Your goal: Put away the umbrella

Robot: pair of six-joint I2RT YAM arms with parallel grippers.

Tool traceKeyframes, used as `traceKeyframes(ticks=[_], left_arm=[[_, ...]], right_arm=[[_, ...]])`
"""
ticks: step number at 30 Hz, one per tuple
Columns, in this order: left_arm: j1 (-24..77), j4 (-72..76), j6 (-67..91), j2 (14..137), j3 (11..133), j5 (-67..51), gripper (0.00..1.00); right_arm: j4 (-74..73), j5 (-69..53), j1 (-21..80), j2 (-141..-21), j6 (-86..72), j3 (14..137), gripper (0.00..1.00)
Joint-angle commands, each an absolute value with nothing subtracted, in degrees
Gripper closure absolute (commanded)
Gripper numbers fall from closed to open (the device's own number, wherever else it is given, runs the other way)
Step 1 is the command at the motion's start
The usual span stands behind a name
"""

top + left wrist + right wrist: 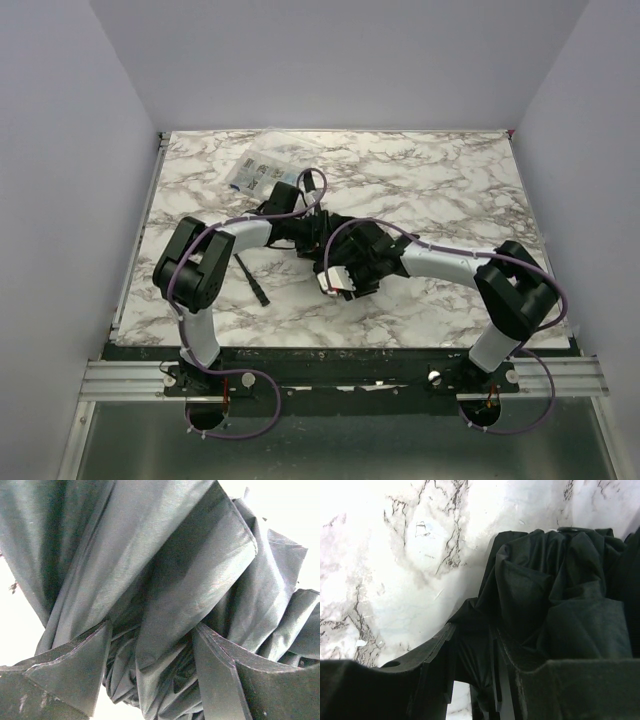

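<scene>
Hiding beneath both wrists mid-bench (420, 180) from above, the umbrella (165, 580) shows only as creased, matte grey-green canopy fabric. The left jaws stand half apart, around a thick bunch; the right jaws, nearly closed, pinch a fold.

The top external camera looks down from above and behind the arm bases (203, 352), holding the whole white, grey-veined marble bench (430, 190). Each wrist camera looks out along its own tool, the left tool (150, 635) and the right tool (472, 640), both pressed close to the dark grey-green folded fabric umbrella (165, 570) ahead; the right view also shares the bench.
</scene>
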State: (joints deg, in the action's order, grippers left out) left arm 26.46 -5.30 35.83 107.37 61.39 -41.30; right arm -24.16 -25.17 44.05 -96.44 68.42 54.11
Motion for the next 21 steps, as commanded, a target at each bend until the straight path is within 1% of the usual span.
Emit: traceKeyframes(ticks=[1,6,9,13,18,21], left_arm=[[25.04,-2.86,39.80,103.01,58.71,-48.18,0.33],[23.27,-2.18,40.14,100.03,60.40,-46.26,0.33],[22.55,-3.08,40.25,99.42,62.62,-45.98,0.33],[21.98,-4.91,39.36,99.01,64.45,-45.38,0.33],[20.50,-4.90,38.56,96.52,62.83,-43.72,0.33],[19.41,-5.05,37.73,94.18,61.69,-42.27,0.33]], right_arm=[[-29.10,-22.70,42.27,-98.34,68.52,54.01,0.61],[-32.86,-24.36,42.27,-97.46,71.41,54.62,0.60],[-36.24,-26.58,42.27,-95.93,73.98,55.51,0.56],[-42.14,-29.85,42.25,-93.67,76.20,57.65,0.49],[-51.56,-33.65,42.27,-90.62,79.62,60.25,0.46],[-57.13,-35.57,42.26,-88.10,81.56,60.87,0.42]])
